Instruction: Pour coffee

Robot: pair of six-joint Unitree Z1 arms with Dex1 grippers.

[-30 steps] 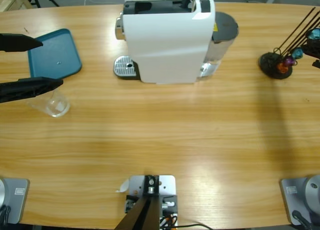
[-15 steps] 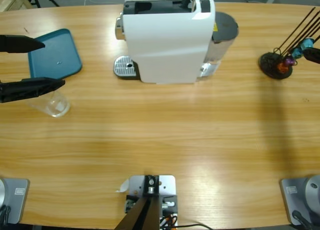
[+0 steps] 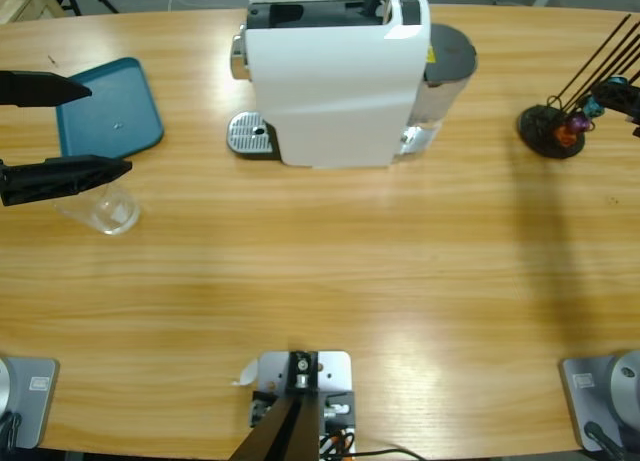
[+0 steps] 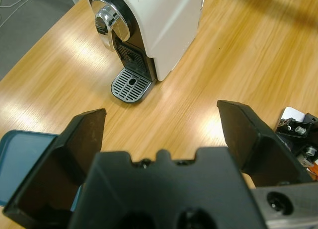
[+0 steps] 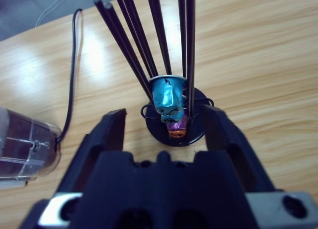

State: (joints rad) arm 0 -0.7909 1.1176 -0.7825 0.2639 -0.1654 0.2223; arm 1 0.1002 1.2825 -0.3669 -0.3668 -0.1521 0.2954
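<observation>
no readable text, labels, brands or numbers anywhere

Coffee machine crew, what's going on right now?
Left gripper open, above clear cup. Right gripper open at capsule rack, teal capsule between jaws. No coffee visible; drip tray bare.

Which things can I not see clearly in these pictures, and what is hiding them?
- Clear cup: high view, partly under a jaw of the left gripper; any liquid in it cannot be made out. The left wrist view does not show it.
- Coffee machine: its top is cut off by the left wrist view's edge.
- Right gripper: mostly beyond the high view's right edge.
- Lower capsules on the capsule stand: the teal capsule hides them in the right wrist view.
</observation>
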